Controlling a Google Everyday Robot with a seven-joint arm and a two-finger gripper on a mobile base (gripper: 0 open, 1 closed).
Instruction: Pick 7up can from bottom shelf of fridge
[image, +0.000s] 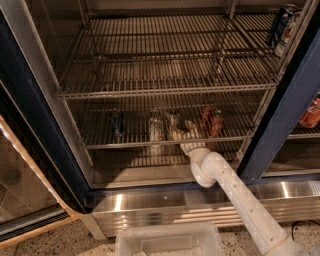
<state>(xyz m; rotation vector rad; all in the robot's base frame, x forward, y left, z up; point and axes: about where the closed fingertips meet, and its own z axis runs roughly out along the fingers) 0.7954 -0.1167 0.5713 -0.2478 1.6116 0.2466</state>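
The fridge (30, 115) stands open with a dark blue frame and wire racks. On the bottom shelf (130, 144) the 7up can (172, 119) stands upright, dull grey-green, near the middle. My gripper (183, 130) reaches in under the front rail of the rack above, just right of and in front of the can, close to it. Its fingers look spread and hold nothing. The white arm (235, 195) runs down to the lower right.
A paler silver can (155, 128) stands just left of the 7up can, and a dark blue can (116, 122) further left. Two red cans (211, 121) stand right of the gripper. Cans (281, 24) sit on the top right rack. A clear plastic bin (167, 240) lies on the floor below.
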